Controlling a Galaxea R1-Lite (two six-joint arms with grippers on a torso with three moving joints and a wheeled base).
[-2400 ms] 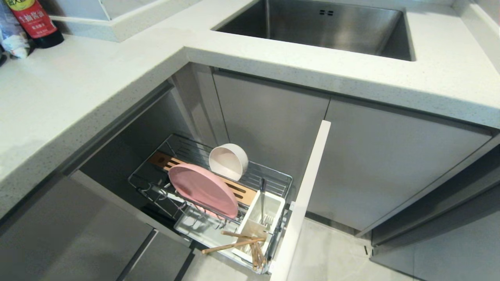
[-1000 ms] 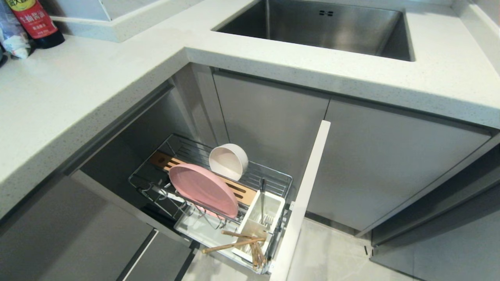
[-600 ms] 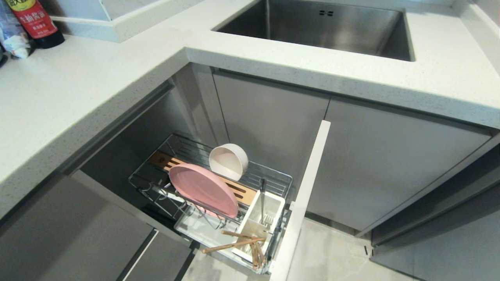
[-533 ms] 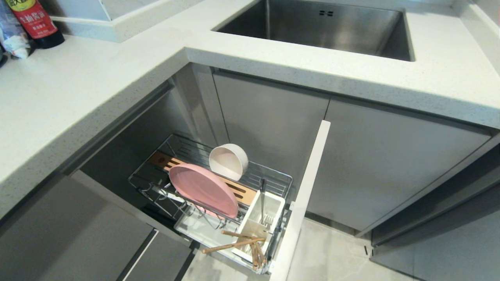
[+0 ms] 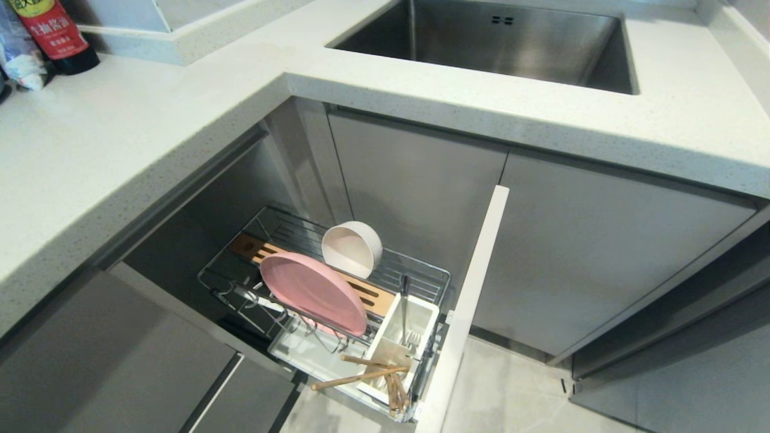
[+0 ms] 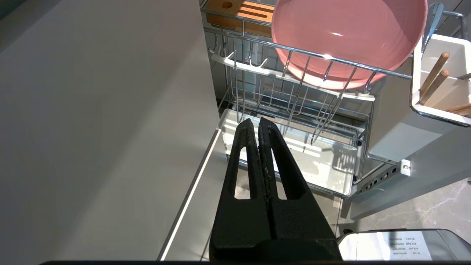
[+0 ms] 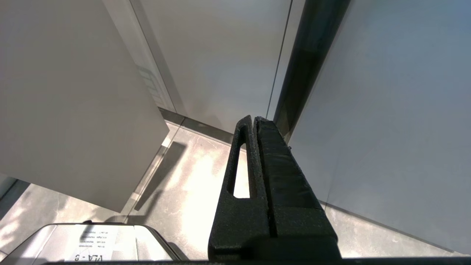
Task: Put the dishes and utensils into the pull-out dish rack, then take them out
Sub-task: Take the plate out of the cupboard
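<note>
Rack: the pull-out dish rack (image 5: 415, 273) stands drawn out of the cabinet, at about 6 o'clock in the head view, below the steel sink (image 5: 499, 42) at 12 o'clock.
Plate: the pink plate (image 5: 313, 293) stands on edge in the wire dividers, leaning, just in front of the slotted wooden strip (image 5: 376, 296).
Bowl: the cream bowl (image 5: 352, 248) lies tipped on its side on the wire shelf, at 1 o'clock from the plate.
Caddy: the white utensil caddy (image 5: 415, 310) sits at 4 o'clock from the plate, against the grey cabinet front (image 5: 472, 300).
Fork: the silver fork (image 5: 404, 307) stands upright in the caddy.
Chopsticks: the wooden chopsticks (image 5: 361, 377) rest in the caddy's near compartment, one lying slanted across its rim and poking out.
Left claw: the left gripper (image 6: 258, 123) is clenched on nothing, low beside the rack, its tips pointed toward the white tray (image 6: 323, 165) under the plate.
Right claw: the right gripper (image 7: 254, 121) is clenched and empty, parked facing cabinet doors and floor, away from the rack.
Progress: loading appears complete; all four items are in the rack.
Remaining: the whole unloading, judged not yet begun, since nothing is held.
</note>
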